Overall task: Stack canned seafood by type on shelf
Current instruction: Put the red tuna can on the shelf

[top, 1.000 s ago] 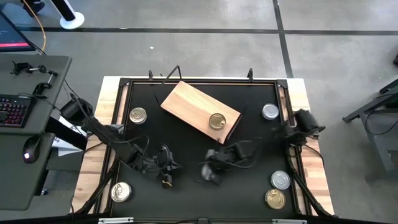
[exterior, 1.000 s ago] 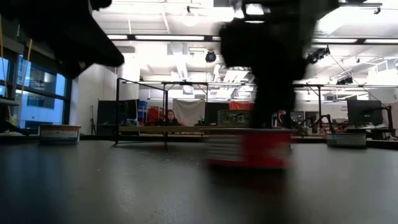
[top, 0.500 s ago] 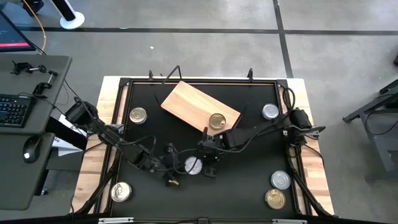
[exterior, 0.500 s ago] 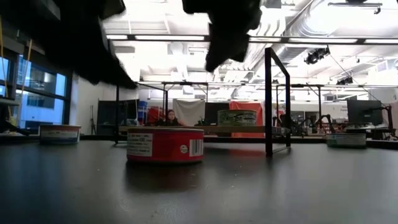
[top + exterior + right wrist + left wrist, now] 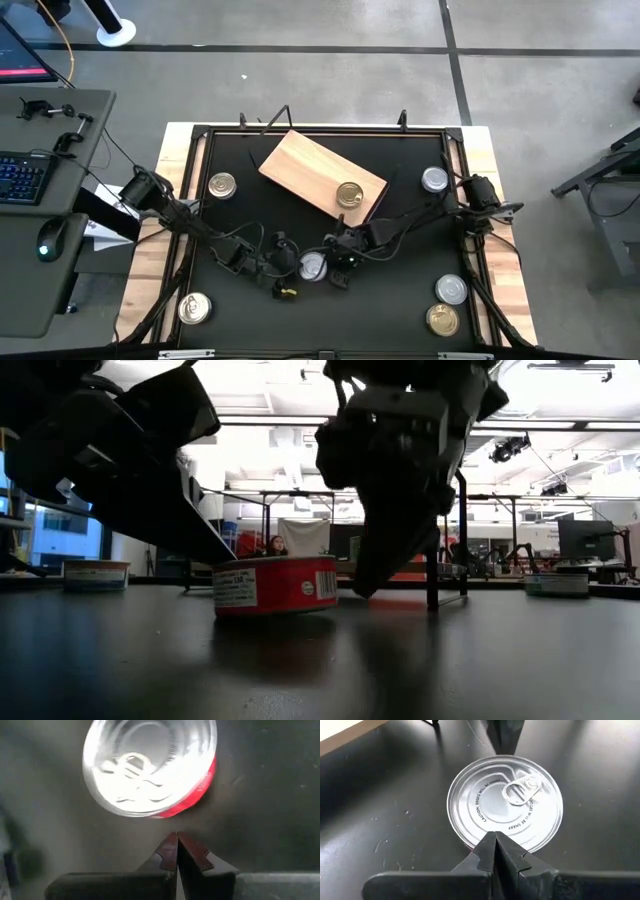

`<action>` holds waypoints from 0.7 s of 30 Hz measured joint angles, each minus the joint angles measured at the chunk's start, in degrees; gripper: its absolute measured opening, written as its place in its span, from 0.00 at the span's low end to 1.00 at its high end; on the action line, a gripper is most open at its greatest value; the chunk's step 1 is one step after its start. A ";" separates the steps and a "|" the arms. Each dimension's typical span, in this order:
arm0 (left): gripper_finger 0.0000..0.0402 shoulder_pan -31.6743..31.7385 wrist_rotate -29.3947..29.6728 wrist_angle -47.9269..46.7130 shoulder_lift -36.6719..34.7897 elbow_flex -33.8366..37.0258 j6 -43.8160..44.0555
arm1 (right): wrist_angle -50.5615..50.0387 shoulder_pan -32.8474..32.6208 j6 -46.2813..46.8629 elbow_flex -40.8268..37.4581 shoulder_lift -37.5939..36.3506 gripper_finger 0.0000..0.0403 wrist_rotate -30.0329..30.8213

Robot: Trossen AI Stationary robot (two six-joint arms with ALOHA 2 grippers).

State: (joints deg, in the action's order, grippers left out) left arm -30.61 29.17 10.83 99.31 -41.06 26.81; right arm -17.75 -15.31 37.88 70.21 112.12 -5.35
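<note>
One gold tin (image 5: 349, 194) sits on the shelf (image 5: 300, 163); my closed grippers (image 5: 283, 262) (image 5: 342, 266) flank, perhaps touch, a silver tin (image 5: 313, 265); others wait.

Evenly lit from above in the high view. Backlit in the low view by bright ceiling strips; arms mere black silhouettes, soft sheen on the tabletop (image 5: 300, 670). Blown-out glare and blur on the silver tin lid (image 5: 147, 767) in the right wrist view.
</note>
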 joint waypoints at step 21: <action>0.00 0.02 0.33 -0.54 0.02 0.15 0.97 | 2.29 -0.17 -0.82 3.62 -0.07 0.00 -0.90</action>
State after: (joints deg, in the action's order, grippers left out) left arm -30.59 29.50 10.29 99.33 -40.91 27.78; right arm -15.46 -15.49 37.06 73.82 112.05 -6.25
